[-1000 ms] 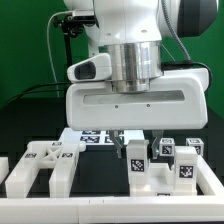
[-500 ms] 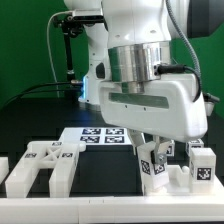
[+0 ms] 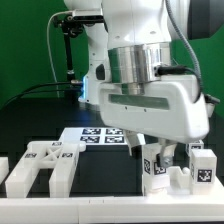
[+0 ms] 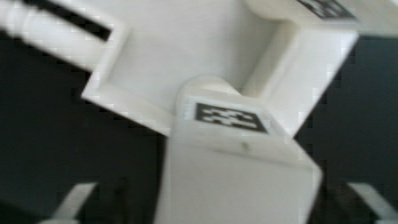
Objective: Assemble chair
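My gripper [image 3: 157, 160] points down at the exterior view's front right. It is opening around an upright white tagged post [image 3: 155, 168] of the chair. In the wrist view the post [image 4: 235, 150] fills the space between my two pale fingers [image 4: 71, 203], with a square tag on its face. A white slab-like chair part [image 4: 187, 55] lies right behind it. More tagged white chair parts [image 3: 201, 166] stand just right of the post. A pronged white chair part [image 3: 42, 166] lies at the front left.
The marker board [image 3: 98, 135] lies flat on the black table behind the parts. A white rim [image 3: 90, 207] runs along the front edge. A dark stand with cables [image 3: 66, 60] rises at the back left.
Since a second ago the arm has turned and moved to the exterior view's right and a little down, and the tagged post has moved with it. Over the last half second almost nothing moved but the gripper's fingers, which opened wider.
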Robot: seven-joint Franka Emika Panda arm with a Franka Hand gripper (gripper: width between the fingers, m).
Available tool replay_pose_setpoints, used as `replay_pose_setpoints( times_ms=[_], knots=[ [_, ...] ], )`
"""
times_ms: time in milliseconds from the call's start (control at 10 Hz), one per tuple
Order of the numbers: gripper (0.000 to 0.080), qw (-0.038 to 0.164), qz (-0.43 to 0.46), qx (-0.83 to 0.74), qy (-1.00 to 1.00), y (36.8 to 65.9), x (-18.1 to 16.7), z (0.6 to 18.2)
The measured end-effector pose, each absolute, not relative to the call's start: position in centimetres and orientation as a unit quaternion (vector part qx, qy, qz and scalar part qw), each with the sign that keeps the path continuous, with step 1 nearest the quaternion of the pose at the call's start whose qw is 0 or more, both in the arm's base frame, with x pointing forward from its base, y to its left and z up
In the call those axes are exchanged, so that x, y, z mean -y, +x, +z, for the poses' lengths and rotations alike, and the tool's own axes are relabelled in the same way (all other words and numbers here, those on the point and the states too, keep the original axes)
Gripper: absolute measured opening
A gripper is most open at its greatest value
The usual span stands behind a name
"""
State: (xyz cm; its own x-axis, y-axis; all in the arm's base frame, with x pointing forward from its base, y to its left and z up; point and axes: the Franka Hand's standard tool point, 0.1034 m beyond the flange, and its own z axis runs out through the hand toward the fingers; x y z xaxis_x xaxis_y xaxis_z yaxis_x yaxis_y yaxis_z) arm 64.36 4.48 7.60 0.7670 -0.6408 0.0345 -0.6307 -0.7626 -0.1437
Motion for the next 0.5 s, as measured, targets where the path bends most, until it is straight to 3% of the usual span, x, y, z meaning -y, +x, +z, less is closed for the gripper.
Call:
replay_pose_setpoints(
  times_ms=[100, 500],
  knots=[
    [0.0624, 0.059, -0.042, -0.275, -0.959, 64.12, -4.69, 7.58],
    [0.0649, 0.048, -0.049, -0.112, -0.991, 63.69, -4.46, 7.52]
  ],
)
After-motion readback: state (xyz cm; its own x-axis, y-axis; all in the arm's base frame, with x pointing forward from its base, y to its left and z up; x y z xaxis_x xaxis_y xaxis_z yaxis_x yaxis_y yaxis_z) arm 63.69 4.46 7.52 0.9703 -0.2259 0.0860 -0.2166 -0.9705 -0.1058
